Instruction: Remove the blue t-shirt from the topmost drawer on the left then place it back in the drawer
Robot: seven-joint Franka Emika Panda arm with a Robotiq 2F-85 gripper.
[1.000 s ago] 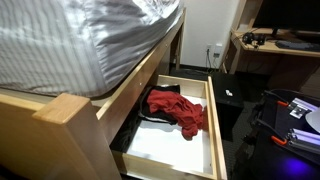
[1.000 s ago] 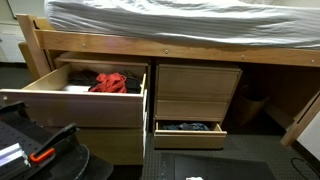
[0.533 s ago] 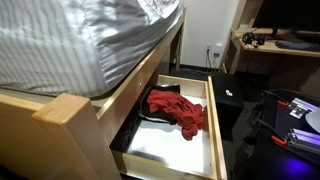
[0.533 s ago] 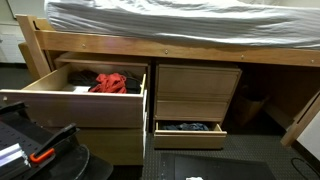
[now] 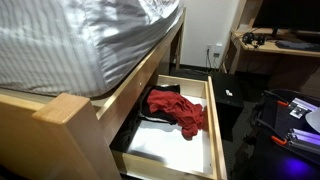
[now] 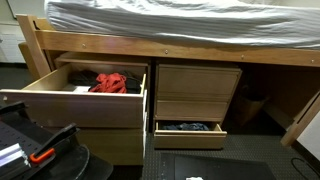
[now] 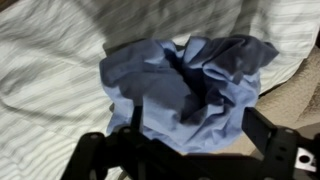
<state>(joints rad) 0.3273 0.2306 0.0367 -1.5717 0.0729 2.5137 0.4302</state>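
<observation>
- Across the last 1 s nothing shifted in either exterior view: the topmost left drawer [image 6: 75, 105] stood pulled out as before, and the red garment [image 6: 112, 82] lay in the same heap inside it.
- No blue cloth showed in that drawer [image 5: 213, 120] beside the red garment [image 5: 178, 108].
- In the wrist view the blue t-shirt [image 7: 185, 75] sat crumpled on the striped bed sheet [image 7: 50, 70], so it was out of the drawer and up on the bed.
- The gripper [image 7: 198, 120] straddled the shirt, its fingers [image 7: 268, 138] spread wide to either side; I could not tell whether the pads touched cloth.
- My read: step 1, removal, was done. The return was still pending and needs a firm regrasp of loose fabric.
</observation>
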